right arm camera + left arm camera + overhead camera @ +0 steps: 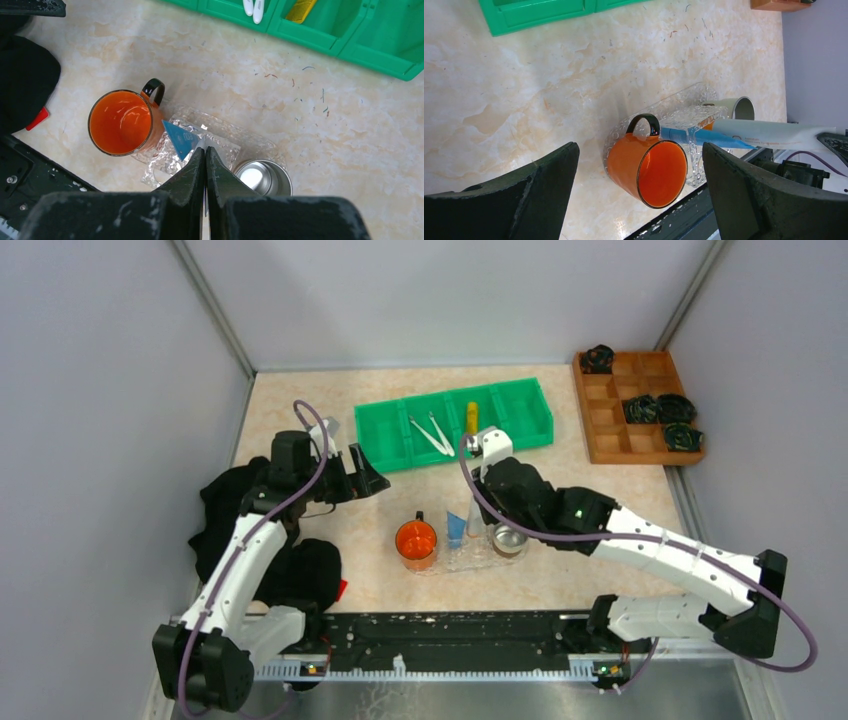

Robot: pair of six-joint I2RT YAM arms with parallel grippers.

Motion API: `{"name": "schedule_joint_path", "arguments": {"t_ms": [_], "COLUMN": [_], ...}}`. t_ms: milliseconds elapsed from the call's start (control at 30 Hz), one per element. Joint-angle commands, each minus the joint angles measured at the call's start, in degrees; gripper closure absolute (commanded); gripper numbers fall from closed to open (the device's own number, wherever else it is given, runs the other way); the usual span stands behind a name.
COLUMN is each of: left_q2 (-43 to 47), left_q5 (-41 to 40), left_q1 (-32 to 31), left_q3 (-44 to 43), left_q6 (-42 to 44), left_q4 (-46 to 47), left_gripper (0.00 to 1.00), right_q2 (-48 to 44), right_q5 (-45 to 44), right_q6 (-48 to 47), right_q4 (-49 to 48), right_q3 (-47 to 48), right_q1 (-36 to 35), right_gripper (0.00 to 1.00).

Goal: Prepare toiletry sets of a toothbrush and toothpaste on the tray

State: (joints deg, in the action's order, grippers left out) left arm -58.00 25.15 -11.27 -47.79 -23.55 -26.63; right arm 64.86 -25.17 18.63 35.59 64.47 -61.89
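The clear tray (482,560) (684,107) (222,131) lies on the table in front of the arms. On it stand an orange cup (416,543) (651,167) (120,122), an upright blue toothpaste tube (456,528) (704,137) (180,137) and a silver cup (509,538) (262,177). My right gripper (480,502) (205,150) hangs over the tray between the blue tube and the silver cup, shut on a white toothpaste tube (769,134). Two white toothbrushes (431,435) and a yellow toothpaste tube (471,418) lie in the green bin (525,430). My left gripper (368,475) (640,147) stands open and empty, left of the bin.
A brown wooden compartmented box (612,440) with black coiled items sits at the back right. A black cloth (250,540) with a small red piece (343,590) lies by the left arm. A black rail (450,630) runs along the near edge.
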Motion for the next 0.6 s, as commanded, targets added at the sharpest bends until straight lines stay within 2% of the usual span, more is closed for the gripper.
{"name": "schedule_joint_path", "arguments": {"t_ms": [0, 567], "left_q2": [0.7, 0.5], "left_q5": [1.1, 1.1], "left_q1": [-0.1, -0.1], "left_q3": [0.7, 0.8], "left_q6": [-0.1, 0.0], "left_q4": [0.2, 0.6], "left_gripper": [0.01, 0.01], "right_q2": [0.4, 3.1], "right_q5": [0.3, -3.0], "right_q6": [0.1, 0.2], "right_q4": [-3.5, -2.6], "right_q3": [0.0, -1.4], "right_q1": [-0.8, -2.7], "right_gripper": [1.00, 1.00]}}
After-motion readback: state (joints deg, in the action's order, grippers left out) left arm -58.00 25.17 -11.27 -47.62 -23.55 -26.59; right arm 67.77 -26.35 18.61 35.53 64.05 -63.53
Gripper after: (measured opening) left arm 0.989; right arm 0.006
